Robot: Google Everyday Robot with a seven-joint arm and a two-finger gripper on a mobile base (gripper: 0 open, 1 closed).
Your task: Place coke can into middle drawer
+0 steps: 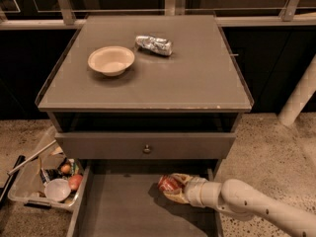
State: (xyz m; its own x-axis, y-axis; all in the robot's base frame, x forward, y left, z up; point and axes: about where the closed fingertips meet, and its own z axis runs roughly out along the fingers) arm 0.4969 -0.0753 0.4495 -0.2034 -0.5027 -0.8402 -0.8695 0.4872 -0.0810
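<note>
Clenched around the coke can point(168, 182) — hand point(174, 188) low over the middle drawer point(123, 209), toward its right side. Held nearly level — long axis across the drawer, free end pointing left.

Being held as a small red coke can point(169, 183), tilting nearly onto its side, end pointing left. Sitting clasped between the tan fingers of the gripper point(174, 187), which is reaching in from the right. Hanging low over the right half of the middle drawer point(123, 206), throwing a shadow on the floor; touching it or not, impossible to tell. Standing pulled out toward the camera, showing a wide grey box, plain flat floor, thin low side walls.
</note>
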